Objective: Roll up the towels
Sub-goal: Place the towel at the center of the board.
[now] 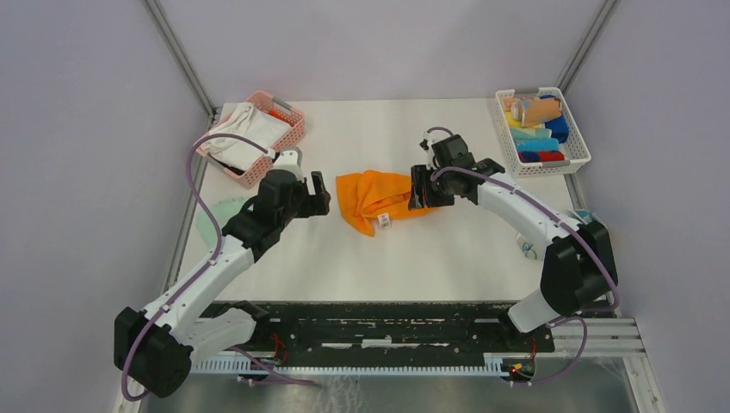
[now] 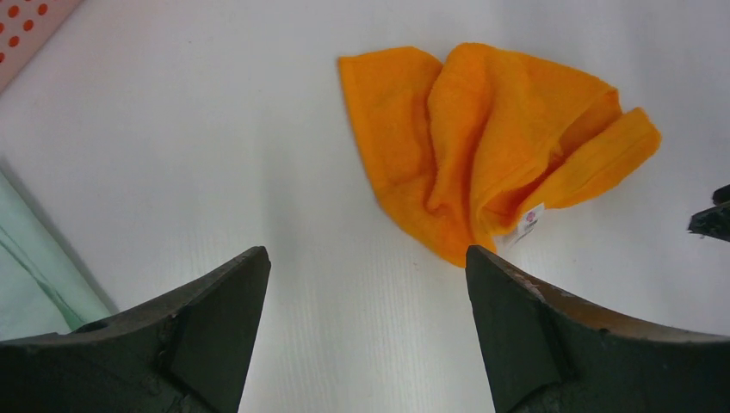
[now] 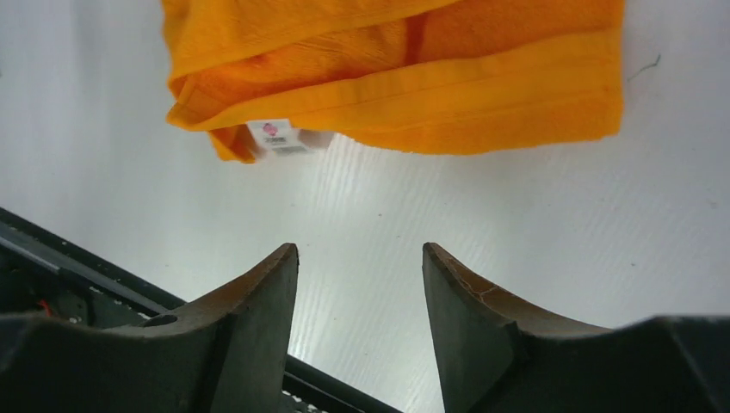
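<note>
I am holding my left gripper [image 1: 320,194] just beside the crumpled orange towel [image 1: 374,200] lying mid-table [image 1: 430,258], jaws spread wide and empty. My right gripper [image 1: 419,191] is sitting at its opposite edge, jaws parted and gripping nothing. Flanking the cloth like this is probably setting me up to straighten it for rolling.

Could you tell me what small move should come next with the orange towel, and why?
Probably pinch opposite edges to spread it flat: the orange towel lies bunched and folded over itself, while the left gripper and right gripper flank it, open and empty.
</note>
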